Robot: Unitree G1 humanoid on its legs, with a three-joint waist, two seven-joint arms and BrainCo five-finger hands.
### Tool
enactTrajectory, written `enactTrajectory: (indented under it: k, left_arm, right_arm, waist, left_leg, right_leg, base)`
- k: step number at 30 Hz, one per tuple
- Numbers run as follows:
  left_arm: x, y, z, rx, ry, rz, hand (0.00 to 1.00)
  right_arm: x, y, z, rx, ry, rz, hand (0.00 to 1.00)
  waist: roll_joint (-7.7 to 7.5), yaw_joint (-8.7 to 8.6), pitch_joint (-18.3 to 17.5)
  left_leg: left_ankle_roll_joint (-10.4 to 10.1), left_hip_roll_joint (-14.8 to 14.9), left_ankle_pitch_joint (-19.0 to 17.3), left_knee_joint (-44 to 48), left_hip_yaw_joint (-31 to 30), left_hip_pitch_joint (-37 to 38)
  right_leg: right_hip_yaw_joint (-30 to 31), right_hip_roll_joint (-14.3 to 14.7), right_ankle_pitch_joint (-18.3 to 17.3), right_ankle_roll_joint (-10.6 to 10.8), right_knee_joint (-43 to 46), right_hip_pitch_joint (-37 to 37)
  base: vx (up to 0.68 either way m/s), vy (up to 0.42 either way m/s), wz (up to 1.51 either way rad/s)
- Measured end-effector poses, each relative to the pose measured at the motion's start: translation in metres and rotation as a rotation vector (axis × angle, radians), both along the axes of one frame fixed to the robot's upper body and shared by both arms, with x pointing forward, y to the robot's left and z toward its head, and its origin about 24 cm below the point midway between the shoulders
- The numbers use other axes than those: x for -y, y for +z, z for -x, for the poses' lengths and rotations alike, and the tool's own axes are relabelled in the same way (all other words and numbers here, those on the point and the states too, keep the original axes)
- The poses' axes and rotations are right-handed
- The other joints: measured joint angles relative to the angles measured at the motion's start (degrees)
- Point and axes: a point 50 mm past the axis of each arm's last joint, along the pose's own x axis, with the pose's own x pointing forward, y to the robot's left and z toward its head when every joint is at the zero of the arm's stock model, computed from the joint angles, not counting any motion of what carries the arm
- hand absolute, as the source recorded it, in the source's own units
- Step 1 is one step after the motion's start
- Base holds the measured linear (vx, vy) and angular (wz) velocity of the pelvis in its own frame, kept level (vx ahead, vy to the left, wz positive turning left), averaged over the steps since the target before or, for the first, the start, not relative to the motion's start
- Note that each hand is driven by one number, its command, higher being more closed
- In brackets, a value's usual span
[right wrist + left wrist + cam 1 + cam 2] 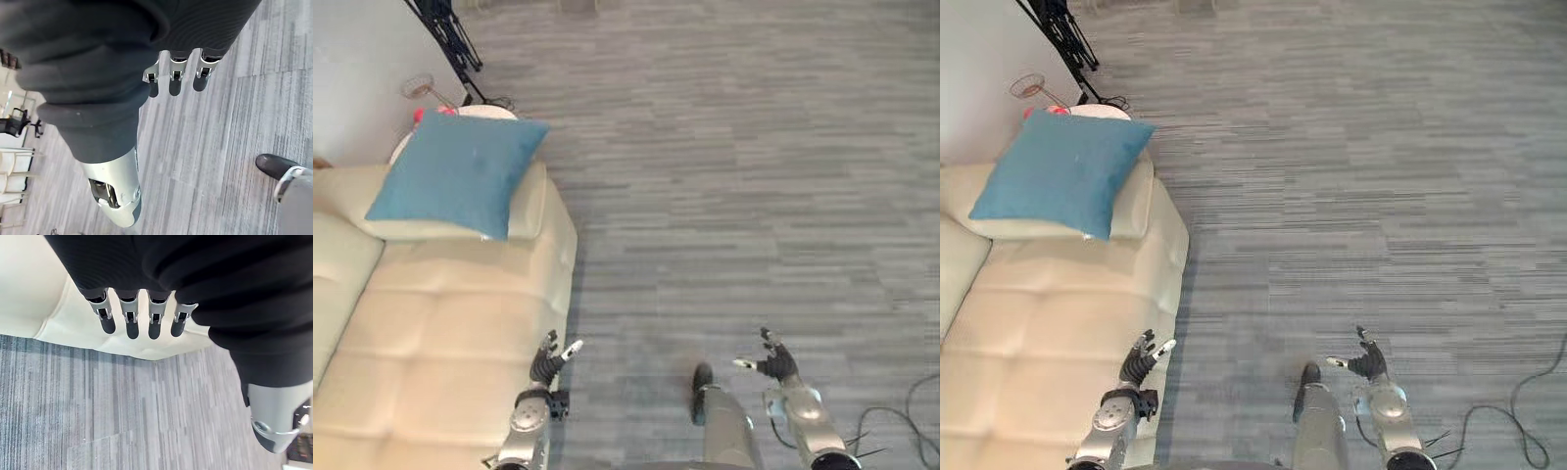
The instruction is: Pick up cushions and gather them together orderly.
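Observation:
A blue cushion [458,173] leans on the far armrest of a cream sofa [440,323] at the left. My left hand [548,360] hangs by the sofa's front edge, well short of the cushion, fingers [129,320] straight and holding nothing. My right hand [773,362] is out over the grey carpet to the right, far from the sofa, its fingers [176,73] relaxed and empty.
Behind the sofa's armrest stands a small round white table [480,113] with a glass [419,88] and something pink on it. A black stand [450,39] rises beside the wall. Grey striped carpet [734,176] spreads to the right of the sofa.

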Motion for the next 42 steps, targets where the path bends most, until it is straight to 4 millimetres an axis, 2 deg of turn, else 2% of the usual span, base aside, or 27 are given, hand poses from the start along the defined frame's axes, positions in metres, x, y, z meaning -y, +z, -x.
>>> enactTrajectory:
  k: [1,2,4,7,8,9,10,11,12,13,15,16,17,19,22,24,25,27,28,29,30,32,35,36,37,39,42]
  left_arm:
    - [0.002,-0.001,0.000,-0.005,0.000,0.008,0.00]
    - [0.003,-0.002,0.001,-0.010,-0.003,0.013,0.00]
    - [0.003,-0.002,0.002,-0.010,-0.010,0.019,0.00]
    - [0.001,-0.002,0.007,-0.009,0.003,0.019,0.00]
    - [0.000,-0.003,0.008,-0.012,0.014,0.023,0.00]
    - [0.001,-0.005,0.012,-0.019,0.033,0.035,0.00]
    - [0.002,-0.006,0.014,-0.024,0.038,0.038,0.00]
    - [-0.002,-0.008,0.018,-0.041,0.046,0.028,0.00]
    - [-0.003,-0.007,0.016,-0.035,0.051,0.028,0.00]
    - [-0.001,-0.007,0.015,-0.033,0.054,0.034,0.00]
    - [0.001,-0.010,0.021,-0.052,0.073,0.052,0.00]
    - [-0.002,-0.013,0.028,-0.071,0.078,0.047,0.00]
    - [-0.005,-0.013,0.030,-0.076,0.083,0.038,0.00]
    - [-0.011,-0.012,0.030,-0.074,0.090,0.026,0.00]
    - [-0.015,-0.010,0.029,-0.063,0.129,0.021,0.00]
    - [-0.016,-0.008,0.025,-0.045,0.131,0.022,0.00]
    - [-0.015,-0.006,0.021,-0.032,0.132,0.025,0.00]
    - [-0.014,-0.004,0.018,-0.015,0.131,0.026,0.00]
    - [-0.015,-0.003,0.017,-0.008,0.131,0.024,0.00]
    - [-0.006,-0.004,0.016,-0.005,0.138,0.054,0.00]
    - [-0.005,-0.006,0.020,-0.012,0.144,0.061,0.00]
    - [-0.001,-0.006,0.020,-0.010,0.147,0.078,0.00]
    - [-0.001,-0.003,0.017,0.009,0.141,0.082,0.00]
    - [-0.001,-0.001,0.015,0.017,0.133,0.078,0.00]
    - [-0.004,0.000,0.015,0.022,0.131,0.070,0.00]
    - [-0.007,0.003,0.012,0.034,0.126,0.058,0.00]
    - [-0.021,-0.001,0.021,-0.004,0.125,0.015,0.00]
  right_arm:
    - [-0.001,0.000,-0.001,0.002,-0.004,-0.009,0.00]
    - [-0.005,-0.003,0.001,0.002,-0.021,-0.037,0.00]
    - [-0.007,-0.004,0.004,0.000,-0.028,-0.051,0.00]
    - [-0.006,0.004,-0.008,0.043,-0.025,-0.047,0.00]
    - [-0.005,0.005,-0.009,0.049,-0.033,-0.046,0.00]
    - [-0.001,0.004,-0.006,0.040,-0.044,-0.039,0.00]
    - [0.002,0.004,-0.005,0.036,-0.048,-0.033,0.00]
    - [-0.002,0.000,-0.004,0.023,-0.056,-0.047,0.00]
    - [-0.006,-0.001,-0.004,0.022,-0.047,-0.056,0.00]
    - [-0.006,-0.002,-0.003,0.016,-0.043,-0.056,0.00]
    - [-0.010,-0.003,-0.006,0.011,-0.036,-0.066,0.00]
    - [-0.013,-0.008,-0.002,-0.007,-0.038,-0.075,0.00]
    - [-0.016,-0.010,0.000,-0.017,-0.036,-0.081,0.00]
    - [-0.016,-0.012,0.004,-0.030,-0.033,-0.080,0.00]
    - [-0.016,-0.012,0.005,-0.024,-0.028,-0.079,0.00]
    - [-0.014,-0.011,0.007,-0.019,-0.029,-0.073,0.00]
    - [-0.010,-0.014,0.013,-0.036,-0.043,-0.073,0.00]
    - [-0.009,-0.021,0.027,-0.072,-0.058,-0.074,0.00]
    - [-0.009,-0.024,0.033,-0.089,-0.062,-0.075,0.00]
    - [-0.005,-0.024,0.037,-0.104,-0.070,-0.064,0.00]
    - [-0.005,-0.020,0.034,-0.081,-0.070,-0.064,0.00]
    - [-0.005,-0.014,0.028,-0.035,-0.081,-0.071,0.00]
    - [-0.002,-0.015,0.035,-0.029,-0.129,-0.094,0.00]
    - [0.001,-0.013,0.034,-0.018,-0.136,-0.091,0.00]
    - [0.006,-0.011,0.033,-0.009,-0.150,-0.085,0.00]
    - [0.003,-0.013,0.034,-0.012,-0.161,-0.101,0.00]
    - [-0.013,-0.018,0.031,-0.016,-0.160,-0.151,0.00]
  waist:
    - [0.23,0.54,0.7]
    - [-0.80,1.54,2.0]
    - [-2.79,2.71,1.8]
    - [-3.34,3.46,2.0]
    - [-2.86,4.09,2.3]
    - [-2.41,4.61,2.2]
    - [-1.29,4.80,2.0]
    - [-1.34,5.85,1.8]
    - [-2.75,5.88,1.1]
    - [-2.81,5.89,1.0]
    - [-3.35,5.95,1.1]
    - [-4.39,5.75,1.0]
    - [-5.21,5.64,0.9]
    - [-5.59,5.59,0.9]
    - [-5.18,5.24,0.8]
    - [-4.37,3.96,0.8]
    - [-4.27,2.99,0.8]
    - [-4.91,2.79,0.5]
    - [-5.34,2.66,0.6]
    - [-3.06,3.45,0.1]
    - [-2.78,4.21,-0.3]
    - [-2.65,4.33,-0.4]
    - [-3.64,4.47,-0.1]
    - [-3.70,4.48,-0.3]
    - [-4.03,4.20,-0.2]
    - [-4.19,3.62,-0.5]
    - [-5.87,4.20,-0.6]
  left_leg:
    - [1.2,3.7,-0.6,9.1,2.5,-3.4]
    - [4.6,6.2,-3.1,18.1,5.4,-7.1]
    - [5.6,4.7,-4.1,16.9,8.8,-11.1]
    - [5.8,0.6,-4.2,0.5,11.5,-19.6]
    - [4.3,-2.1,-3.1,-10.3,11.0,-20.6]
    - [2.6,-4.4,0.1,-22.3,11.1,-19.9]
    - [3.2,-4.6,3.6,-27.4,11.4,-19.7]
    - [11.5,-5.3,9.1,-26.5,11.7,-18.7]
    - [11.5,-6.7,5.8,-24.6,11.5,-19.3]
    - [12.7,-7.0,4.2,-22.8,11.1,-19.8]
    - [14.2,-7.9,-1.4,-17.6,10.3,-18.8]
    - [14.4,-9.4,-4.5,-15.7,9.2,-16.7]
    - [14.6,-10.5,-6.6,-15.0,8.3,-14.9]
    - [15.4,-12.3,-8.5,-15.3,5.2,-11.1]
    - [15.5,-13.7,-8.6,-20.0,-1.8,-4.4]
    - [15.4,-13.6,-8.5,-20.9,-7.3,-3.2]
    - [14.6,-13.6,-8.8,-20.6,-10.0,-2.3]
    - [9.4,-13.6,-11.2,-17.8,-13.2,-1.9]
    - [6.5,-13.7,-13.3,-15.4,-14.7,-2.5]
    - [5.1,-11.1,-13.9,-13.3,-16.1,-3.4]
    - [3.1,-9.8,-12.8,-12.7,-15.6,-3.9]
    - [0.9,-6.5,-9.2,-12.1,-9.1,-5.6]
    - [4.1,-1.2,-7.6,-10.8,6.9,-6.9]
    - [6.7,0.3,-5.3,-13.0,12.4,-7.3]
    - [7.0,0.6,-4.8,-14.1,18.4,-7.9]
    - [7.2,0.5,-4.7,-16.2,23.1,-8.4]
    - [7.6,-0.8,-4.5,-18.5,24.2,-8.0]
  right_leg:
    - [-0.7,1.8,-0.8,-0.5,-2.4,4.0]
    - [-1.0,3.3,-1.5,-1.0,-7.8,12.1]
    - [-0.7,2.8,-1.6,-1.0,-12.7,17.8]
    - [-0.4,2.5,-1.9,-0.2,-19.0,24.5]
    - [-0.8,2.1,-2.8,1.3,-20.8,27.5]
    - [-1.4,2.4,-3.8,3.0,-22.6,30.5]
    - [-1.5,3.2,-4.6,3.9,-23.2,32.1]
    - [-1.3,2.8,-6.5,5.6,-23.3,34.4]
    - [-2.2,0.8,-6.8,6.2,-21.2,34.2]
    - [-2.5,0.2,-7.0,6.6,-18.9,33.6]
    - [-1.7,-3.7,-8.5,9.6,-1.6,28.9]
    - [0.7,-6.8,-5.5,14.2,13.1,24.3]
    - [3.3,-8.1,-2.9,16.8,23.1,20.8]
    - [4.0,-9.0,-6.5,13.5,34.7,15.7]
    - [1.8,-6.8,-11.9,6.9,28.4,9.7]
    - [6.1,-2.4,-12.5,6.5,17.3,6.1]
    - [12.5,0.4,-11.9,7.4,8.5,5.3]
    - [19.6,1.8,-5.9,8.5,-3.5,6.0]
    - [19.7,0.8,1.7,9.5,-4.8,6.7]
    - [14.8,1.2,-0.4,7.8,-2.1,7.4]
    - [12.0,0.9,-1.8,6.8,-1.7,8.0]
    - [5.4,-0.6,-2.8,5.3,-3.4,11.9]
    - [-2.8,-2.1,-3.2,4.7,-8.6,20.0]
    - [-5.4,-2.7,-3.7,5.1,-8.7,20.7]
    - [-8.1,-3.9,-5.1,6.3,-8.8,21.3]
    - [-11.3,-4.7,-5.3,6.6,-9.8,21.6]
    - [-12.6,-5.1,-5.1,6.8,-10.0,22.4]
  base:
    - [0.61,-0.237,-0.06]
    - [0.72,-0.261,-0.11]
    - [0.54,-0.137,-0.12]
    - [0.54,-0.021,-0.14]
    - [0.53,0.107,-0.07]
    - [0.65,0.142,-0.02]
    - [0.56,0.167,0.01]
    - [0.57,0.175,0.19]
    - [0.56,0.177,0.26]
    - [0.45,0.158,0.36]
    - [0.61,0.256,0.37]
    - [0.66,0.264,0.57]
    - [0.56,0.144,0.68]
    - [0.49,0.047,0.86]
    - [0.49,-0.037,0.98]
    - [0.46,-0.151,1.52]
    - [0.48,-0.224,1.90]
    - [0.41,-0.250,1.83]
    - [0.36,-0.284,1.51]
    - [0.40,-0.352,1.56]
    - [0.30,-0.258,1.22]
    - [0.25,-0.288,1.56]
    - [0.13,-0.155,1.57]
    - [0.11,-0.060,1.66]
    - [0.08,-0.006,1.34]
    - [0.04,0.047,1.19]
    - [0.04,0.055,0.49]
